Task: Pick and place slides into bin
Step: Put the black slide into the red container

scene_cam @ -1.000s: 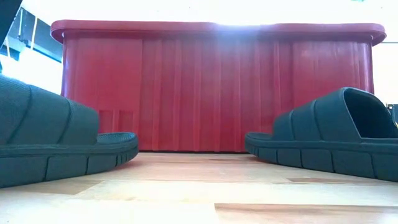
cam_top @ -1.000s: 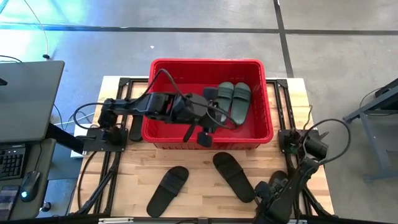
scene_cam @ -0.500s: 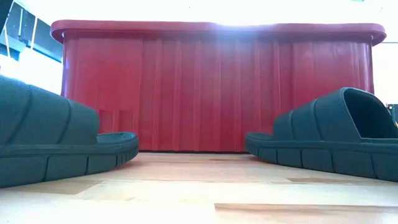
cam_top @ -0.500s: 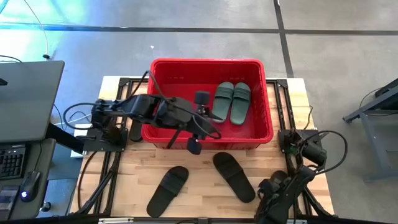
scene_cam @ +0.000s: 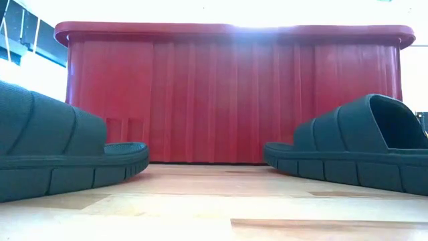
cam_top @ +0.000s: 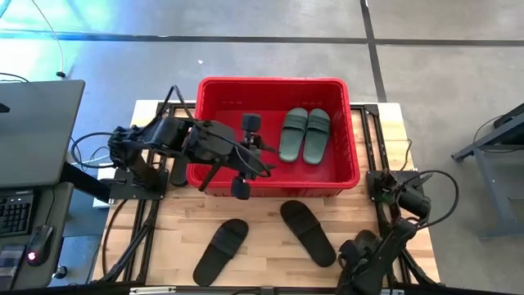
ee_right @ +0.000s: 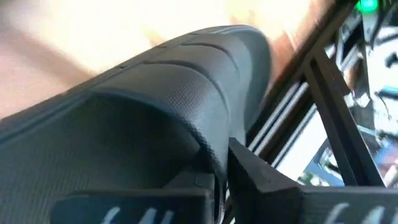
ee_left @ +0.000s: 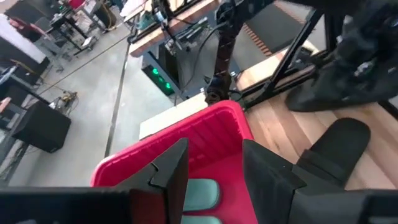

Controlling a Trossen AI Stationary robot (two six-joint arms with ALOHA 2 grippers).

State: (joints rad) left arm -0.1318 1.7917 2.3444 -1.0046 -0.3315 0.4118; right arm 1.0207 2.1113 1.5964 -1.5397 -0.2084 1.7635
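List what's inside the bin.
Inside the bin: two green slides side by side. The left arm covers part of its floor, so anything beneath can't be seen.

The left arm reaches from 9 o'clock toward the table's centre, its left gripper (cam_top: 244, 156) with fingers spread apart and nothing between them. The right arm is folded low at 5 o'clock.

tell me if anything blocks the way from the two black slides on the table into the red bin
Only the bin's own near wall stands between them, so each black slide must be lifted over the rim. The left claw hangs open over that wall's left part. Otherwise nothing visible.
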